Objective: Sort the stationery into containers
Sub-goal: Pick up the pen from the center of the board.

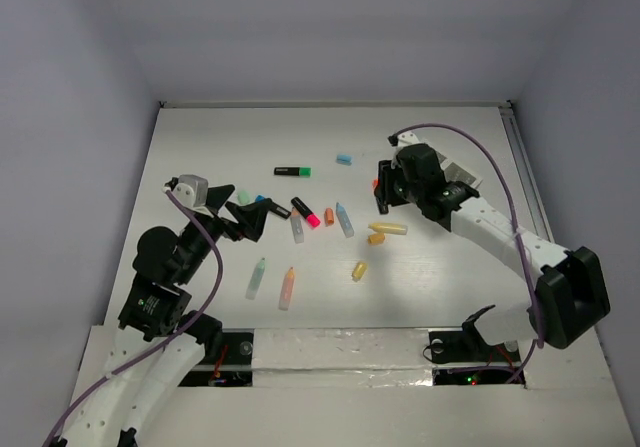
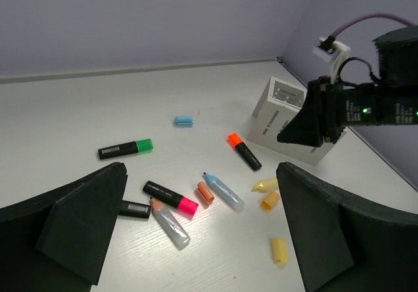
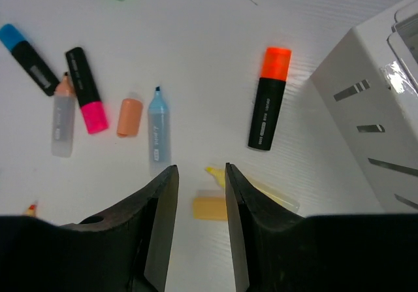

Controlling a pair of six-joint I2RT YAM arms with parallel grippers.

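Observation:
Several markers, highlighters and caps lie scattered mid-table. Among them are a black marker with a green cap (image 1: 292,172), a pink-capped one (image 2: 171,198), a light blue highlighter (image 3: 159,132) and a yellow highlighter (image 1: 388,228). My right gripper (image 3: 201,169) hovers open and empty above the yellow highlighter (image 3: 261,189) and a yellow-orange cap (image 3: 209,208). Just beyond it lies an orange-capped black marker (image 3: 268,102). The white slotted box (image 1: 462,174) stands right of it, partly hidden under the right arm. My left gripper (image 1: 245,217) stands wide open and empty at the left of the scatter.
A mint highlighter (image 1: 256,278), an orange highlighter (image 1: 287,287) and a yellow cap (image 1: 359,270) lie nearer the arms. A light blue cap (image 1: 344,158) lies farther back. Grey walls close the table on three sides.

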